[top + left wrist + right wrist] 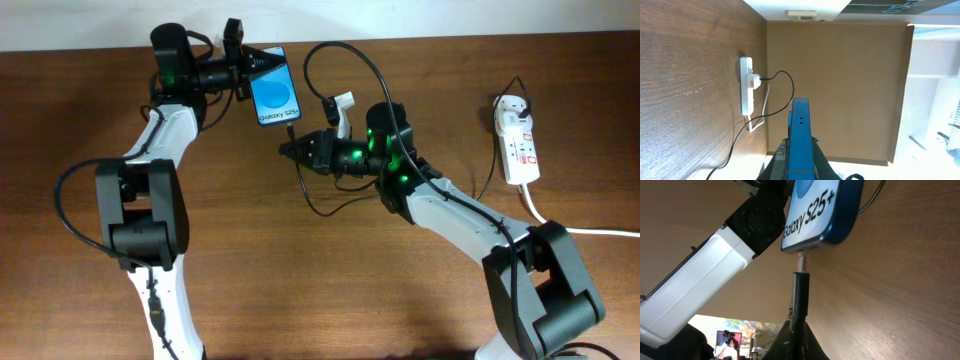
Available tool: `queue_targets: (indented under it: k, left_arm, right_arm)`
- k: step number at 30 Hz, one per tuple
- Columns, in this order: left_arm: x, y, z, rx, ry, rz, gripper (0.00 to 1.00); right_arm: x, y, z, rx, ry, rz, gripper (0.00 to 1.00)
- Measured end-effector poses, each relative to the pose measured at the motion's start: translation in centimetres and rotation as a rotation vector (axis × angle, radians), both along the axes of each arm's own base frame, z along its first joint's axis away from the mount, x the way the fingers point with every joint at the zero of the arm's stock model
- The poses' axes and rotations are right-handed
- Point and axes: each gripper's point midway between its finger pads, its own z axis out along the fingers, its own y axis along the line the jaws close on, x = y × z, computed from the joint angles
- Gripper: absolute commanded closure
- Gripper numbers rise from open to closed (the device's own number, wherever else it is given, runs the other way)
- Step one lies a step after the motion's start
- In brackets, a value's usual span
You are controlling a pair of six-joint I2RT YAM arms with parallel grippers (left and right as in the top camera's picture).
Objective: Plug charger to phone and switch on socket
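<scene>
- Left gripper (255, 65) is clamped on the phone (273, 88), screen up.
- Right gripper (292, 150) pinches the charger (800, 292), its tip at the phone's port, apparently not yet seated.
- The socket (520, 140) lies well apart; switching remains.

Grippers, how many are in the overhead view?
2. The left gripper grips the phone toward the table's far edge; the right gripper, mid-table, holds the charger at the phone's bottom end.
</scene>
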Motion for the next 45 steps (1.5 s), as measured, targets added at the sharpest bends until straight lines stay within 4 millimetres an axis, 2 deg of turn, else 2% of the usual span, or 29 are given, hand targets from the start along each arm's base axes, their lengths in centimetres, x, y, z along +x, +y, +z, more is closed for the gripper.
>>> queue_targets:
  k: [5, 45]
  left_arm:
    - [-0.15, -1.19, -0.04, 0.002, 0.004, -0.008, 1.00]
    - [0.01, -1.16, 0.70, -0.002, -0.049, -0.004, 1.00]
  right_arm:
    - [-0.01, 0.00, 0.00, 0.000, 0.000, 0.000, 0.96]
    - [0.23, -0.13, -0.36, -0.012, 0.010, -0.018, 0.96]
